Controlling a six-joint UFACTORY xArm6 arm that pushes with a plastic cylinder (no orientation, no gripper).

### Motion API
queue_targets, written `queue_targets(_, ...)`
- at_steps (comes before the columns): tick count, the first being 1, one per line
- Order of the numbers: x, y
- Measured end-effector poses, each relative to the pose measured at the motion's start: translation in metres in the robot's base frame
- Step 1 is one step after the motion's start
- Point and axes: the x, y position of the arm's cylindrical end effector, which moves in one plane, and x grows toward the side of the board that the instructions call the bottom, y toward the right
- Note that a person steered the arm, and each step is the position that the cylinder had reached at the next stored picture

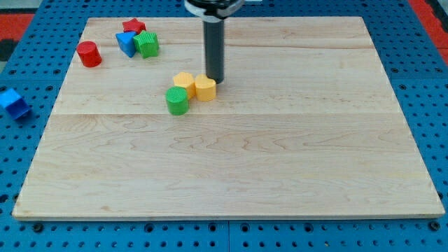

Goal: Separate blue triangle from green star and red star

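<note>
At ten o'clock on the wooden bench [280,175], blue triangle block [126,43] touches green star block [147,44] and red star block [133,26]; my tip [214,80], clawless, must approach.

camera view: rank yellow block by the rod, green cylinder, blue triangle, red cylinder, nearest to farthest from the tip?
From my tip:
1. Yellow block, touching or nearly touching it, just toward the view's lower left.
2. Green cylinder, lower left, past the yellow pair.
3. Blue triangle, upper left, in the cluster with the stars.
4. Red cylinder, farthest left on the board.
</note>
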Motion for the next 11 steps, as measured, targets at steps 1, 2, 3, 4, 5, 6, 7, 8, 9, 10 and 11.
queue_targets(1, -0.018, 0.013)
queue_targets(2, -0.07, -0.008)
queue_targets(3, -0.128, -0.05)
queue_targets(4, -0.17, -0.099)
queue_targets(5, -0.17, -0.125)
queue_targets(6, -0.159, -0.159)
queue_targets(7, -0.159, -0.204)
queue_targets(8, -0.136, -0.193)
queue_targets(9, -0.112, -0.167)
queue_targets(10, -0.101, -0.165)
queue_targets(11, -0.092, -0.144)
